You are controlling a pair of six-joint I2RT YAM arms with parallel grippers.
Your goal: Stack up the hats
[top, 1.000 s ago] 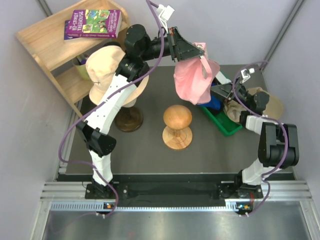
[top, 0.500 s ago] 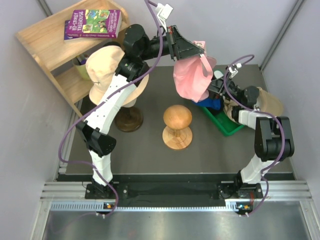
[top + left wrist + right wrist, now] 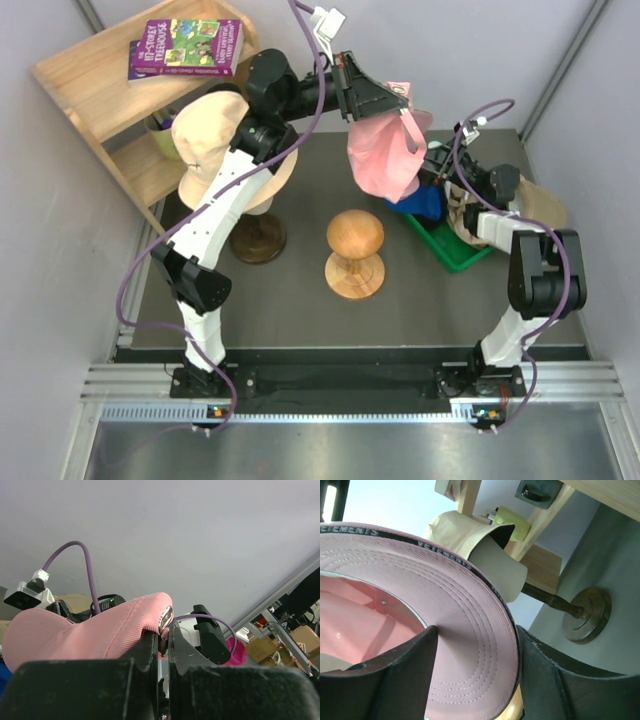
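Observation:
The pink hat (image 3: 383,155) hangs in the air above the table's far right. My left gripper (image 3: 400,100) is shut on its back strap, and the left wrist view shows the strap and buckle pinched between the closed jaws (image 3: 164,632) with the pink crown (image 3: 90,630) beside them. My right gripper (image 3: 428,168) reaches up from the right. In the right wrist view the pink brim (image 3: 470,630) fills the gap between its fingers (image 3: 476,637), and the fingers are still closing on it. A peach hat (image 3: 215,140) sits on the head form. A blue hat (image 3: 425,203) and a tan hat (image 3: 535,205) lie by the green bin.
A mushroom-shaped wooden stand (image 3: 354,240) sits mid-table, below the pink hat. The head form's round base (image 3: 258,240) stands to its left. A green bin (image 3: 450,248) lies at the right. A wooden shelf (image 3: 100,80) with a purple book (image 3: 185,47) fills the far left corner.
My right gripper has risen from the bin toward the hanging pink hat, and its jaws have narrowed around the brim. The left arm has held the hat nearly still.

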